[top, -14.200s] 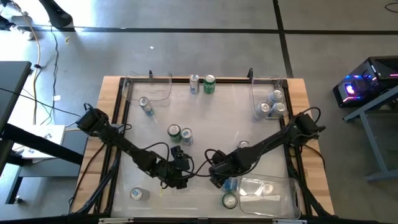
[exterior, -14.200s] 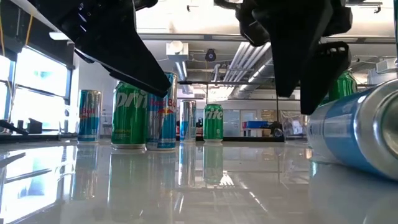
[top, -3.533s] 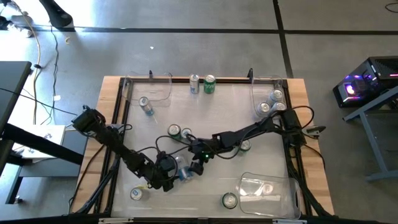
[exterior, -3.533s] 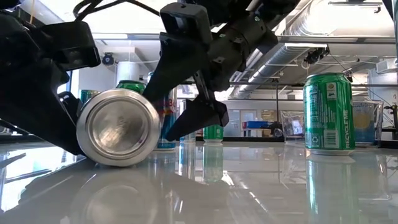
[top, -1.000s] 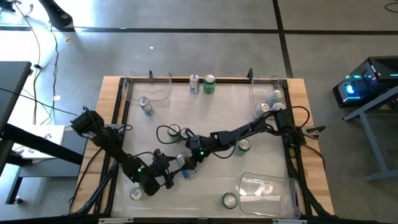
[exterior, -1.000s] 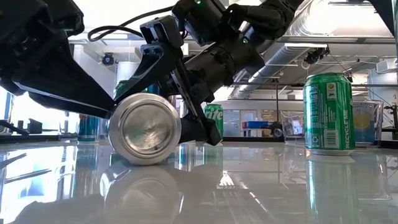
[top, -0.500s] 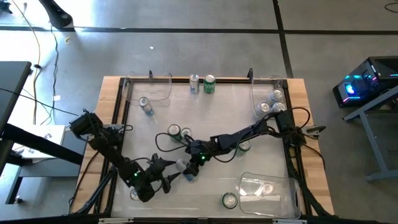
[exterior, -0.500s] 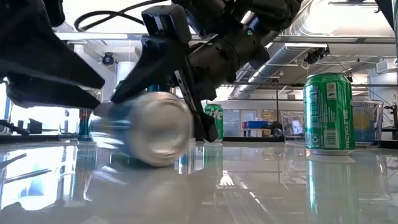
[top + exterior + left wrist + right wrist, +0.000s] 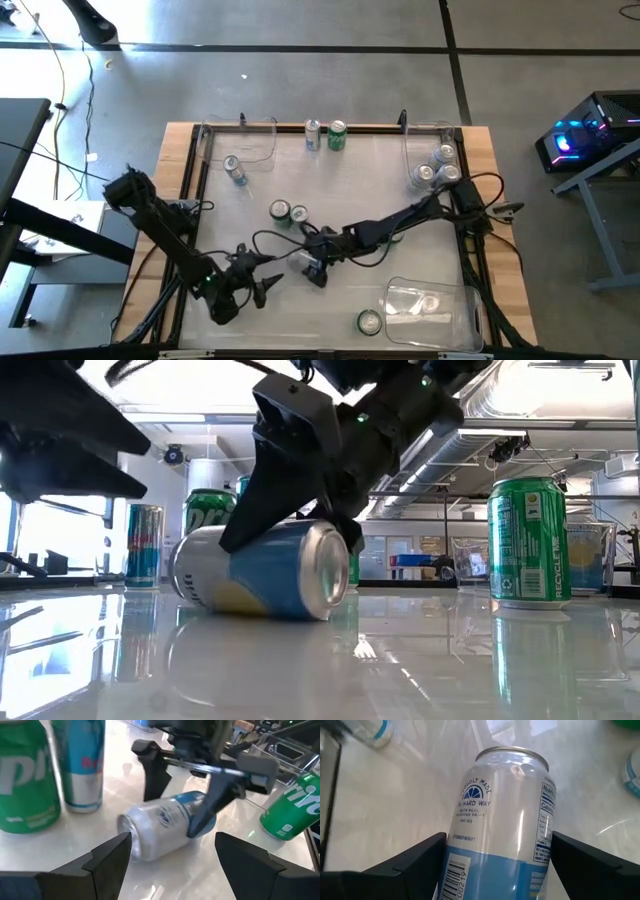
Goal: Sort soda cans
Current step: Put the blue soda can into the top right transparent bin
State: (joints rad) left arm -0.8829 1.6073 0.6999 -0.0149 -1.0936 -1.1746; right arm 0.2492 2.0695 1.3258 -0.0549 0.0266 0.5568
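Right pincer point(image 9: 316, 270) straddles the toppled blue-and-white can point(image 9: 262, 572), jaws wide; next, close; left pincer point(image 9: 262, 287) waits beside it, spread

Blue-and-silver-white can point(image 9: 262, 570) on its side, between open fingers of right gripper point(image 9: 315, 268). Green + blue cans point(image 9: 289, 212) upright just beyond it. Other cans upright, well apart: green/silver pair point(image 9: 326, 134), one green point(image 9: 369, 321).
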